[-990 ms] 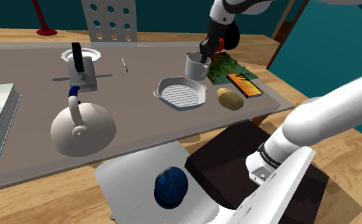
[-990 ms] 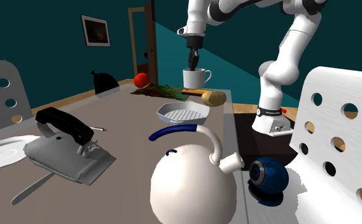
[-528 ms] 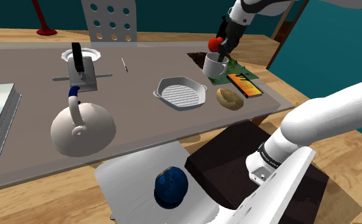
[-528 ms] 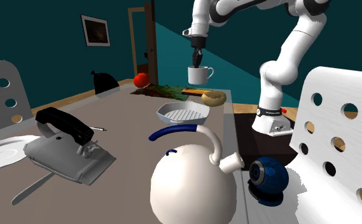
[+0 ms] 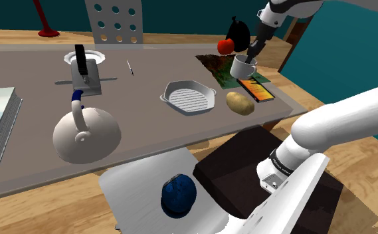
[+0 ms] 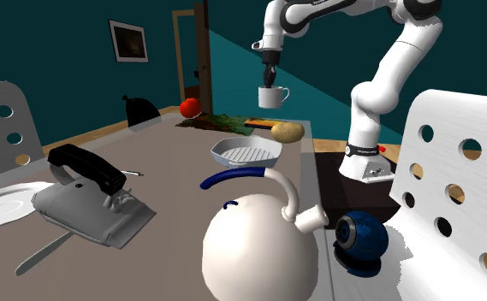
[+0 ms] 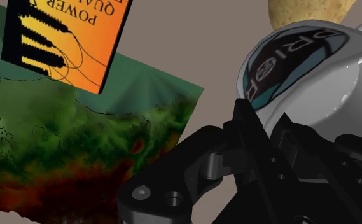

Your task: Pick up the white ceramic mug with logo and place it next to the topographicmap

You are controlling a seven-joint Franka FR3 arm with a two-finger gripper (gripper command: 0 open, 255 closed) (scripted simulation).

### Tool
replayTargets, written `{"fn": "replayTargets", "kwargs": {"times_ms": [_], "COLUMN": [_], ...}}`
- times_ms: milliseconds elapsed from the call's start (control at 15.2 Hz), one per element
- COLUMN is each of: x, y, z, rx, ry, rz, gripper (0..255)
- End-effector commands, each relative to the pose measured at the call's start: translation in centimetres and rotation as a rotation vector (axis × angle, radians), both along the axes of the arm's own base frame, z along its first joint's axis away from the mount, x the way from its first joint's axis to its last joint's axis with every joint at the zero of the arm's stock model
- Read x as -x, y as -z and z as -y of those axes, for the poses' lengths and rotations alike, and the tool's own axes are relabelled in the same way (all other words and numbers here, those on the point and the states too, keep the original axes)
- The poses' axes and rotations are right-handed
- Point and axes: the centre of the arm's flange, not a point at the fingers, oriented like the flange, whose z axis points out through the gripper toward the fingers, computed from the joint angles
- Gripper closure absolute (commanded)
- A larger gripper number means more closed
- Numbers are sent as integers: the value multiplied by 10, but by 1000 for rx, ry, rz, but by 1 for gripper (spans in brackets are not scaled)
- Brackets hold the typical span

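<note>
Carried further toward the shoulder view's right than before, glossy white mug with round teal logo (image 5: 243,68), aloft over grey counter (image 5: 144,90), black pincer (image 5: 251,56) clasping its rim, above green-and-red topographic map (image 5: 216,66).

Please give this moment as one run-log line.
phase: carry | mug: white with logo, in air | end effector: shut on mug | map: flat, orange book overlapping it

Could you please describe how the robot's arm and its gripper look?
The arm is built of rounded, glossy white segments with dark bands at the joints, and a black ring sits near its base. The gripper is all black and angular, with two slim fingers.
</note>
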Motion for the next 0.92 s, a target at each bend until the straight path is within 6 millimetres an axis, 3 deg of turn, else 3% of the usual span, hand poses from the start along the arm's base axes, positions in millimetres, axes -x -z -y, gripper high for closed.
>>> {"fn": "replayTargets", "kwargs": {"times_ms": [0,858], "x": [8,8], "y": [7,75], "z": [14,14], "rx": [0,0], "ry": [-1,-1], "rz": [0,0], "gripper": [255,255]}}
